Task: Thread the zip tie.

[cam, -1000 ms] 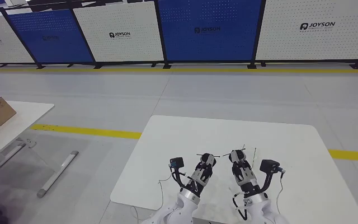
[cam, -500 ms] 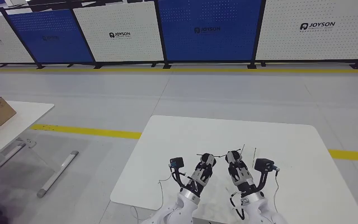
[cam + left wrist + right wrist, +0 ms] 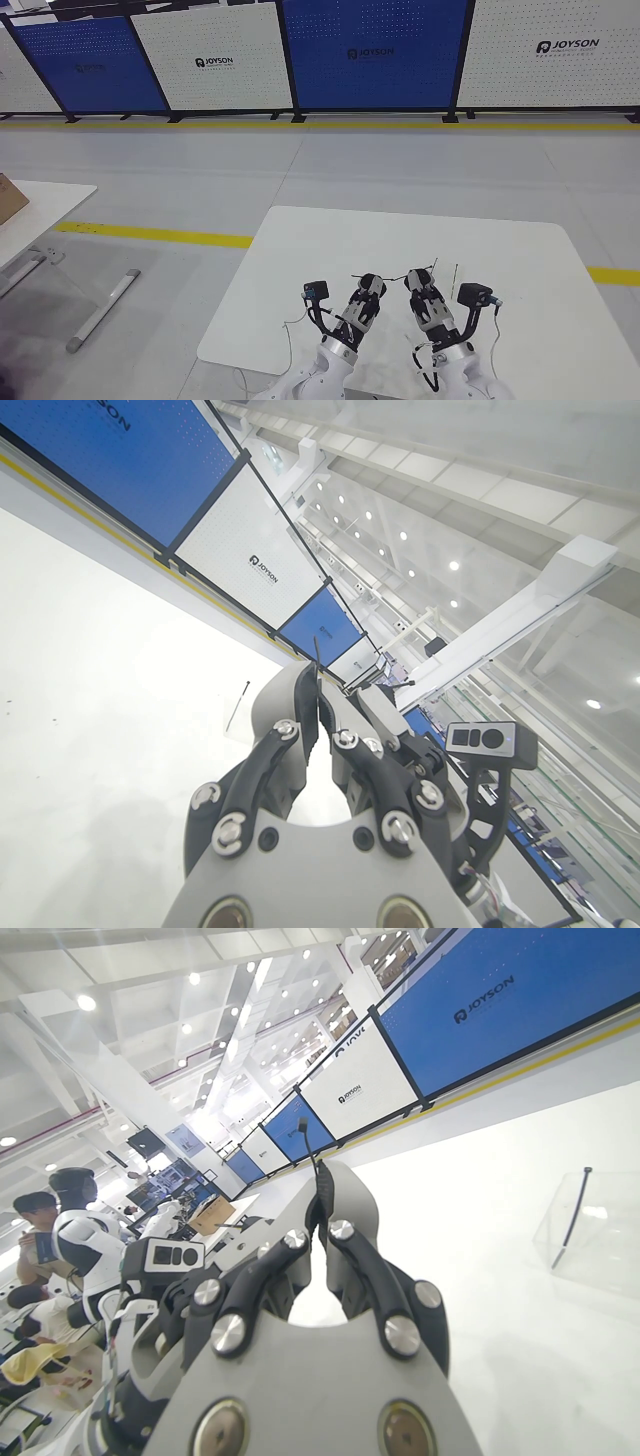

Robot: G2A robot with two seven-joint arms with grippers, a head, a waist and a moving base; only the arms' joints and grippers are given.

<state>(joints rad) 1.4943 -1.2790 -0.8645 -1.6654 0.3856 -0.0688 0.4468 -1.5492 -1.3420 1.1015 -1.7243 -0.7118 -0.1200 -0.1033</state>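
As they hang over the table point(image 3: 330, 240), my left gripper point(image 3: 314, 672) and right gripper point(image 3: 321, 1175) each clench a zip tie point(image 3: 306, 1140) end; a spare tie point(image 3: 574, 1215) lies at three o'clock.

White table point(image 3: 330, 250), plain top. On it, near the middle, sat a clear plastic box point(image 3: 597, 1253). A black zip tie point(image 3: 575, 1210) stood tilted, probably leaning inside the box; view unclear.
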